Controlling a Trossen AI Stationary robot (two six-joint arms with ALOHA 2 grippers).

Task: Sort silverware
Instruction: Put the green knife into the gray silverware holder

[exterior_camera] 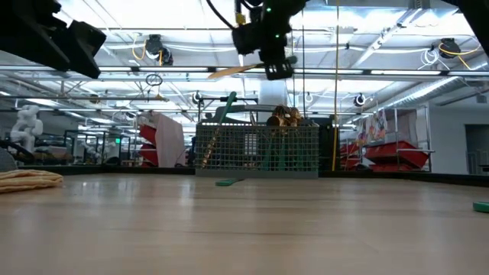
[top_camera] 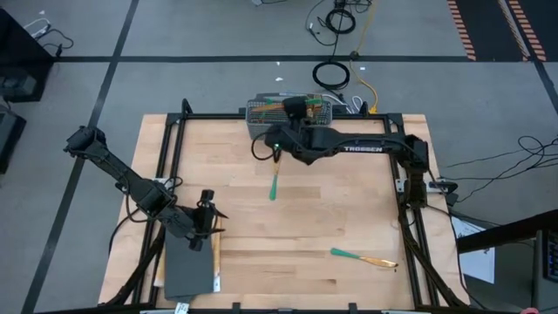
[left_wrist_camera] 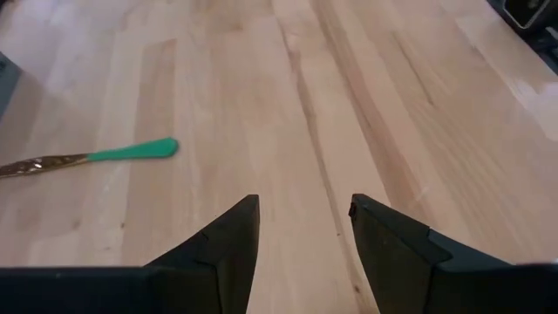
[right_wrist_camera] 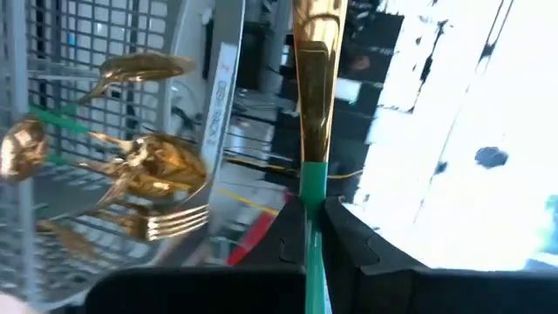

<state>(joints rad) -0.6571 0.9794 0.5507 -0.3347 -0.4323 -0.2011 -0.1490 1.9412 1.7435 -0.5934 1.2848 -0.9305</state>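
Looks like mid-sort: the right gripper is clamped on a knife lifted just above the basket, so next it needs putting in, while the left gripper waits, jaws apart, near the tray.

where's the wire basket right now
The grey wire basket sits at the table's far edge near the middle in the high view, with silverware standing in it. The right gripper is just above it, shut on a knife.
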